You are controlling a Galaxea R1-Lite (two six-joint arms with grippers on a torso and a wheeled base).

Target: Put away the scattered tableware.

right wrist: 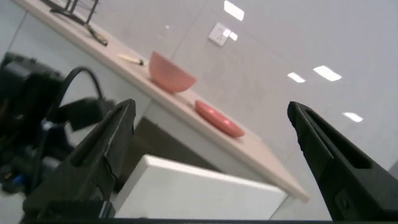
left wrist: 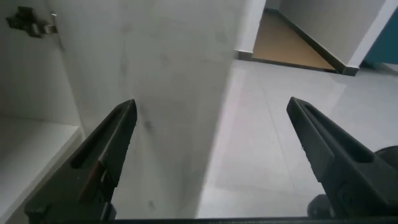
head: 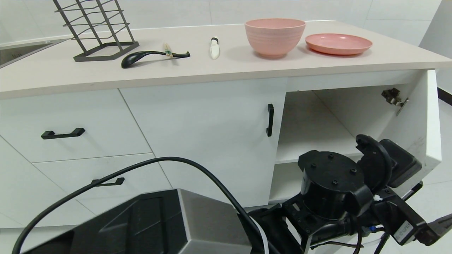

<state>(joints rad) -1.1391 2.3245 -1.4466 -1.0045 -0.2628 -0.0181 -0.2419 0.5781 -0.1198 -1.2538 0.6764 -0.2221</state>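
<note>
On the countertop (head: 226,68) stand a pink bowl (head: 274,37) and, to its right, a pink plate (head: 338,43). Left of the bowl lie a white spoon (head: 214,49) and a black ladle (head: 141,56). My left gripper (left wrist: 211,106) is open and empty, facing the edge of the open cabinet door (left wrist: 168,93) and the floor. My right gripper (right wrist: 211,106) is open and empty too, low beside the cabinet and looking up at the bowl (right wrist: 171,73) and plate (right wrist: 219,119).
A black wire rack (head: 99,31) stands at the counter's left, with a sink (head: 17,53) beyond it. Below the plate the cabinet is open, door (head: 429,123) swung right, its shelf (head: 310,141) bare. Closed drawers and a closed door lie to the left.
</note>
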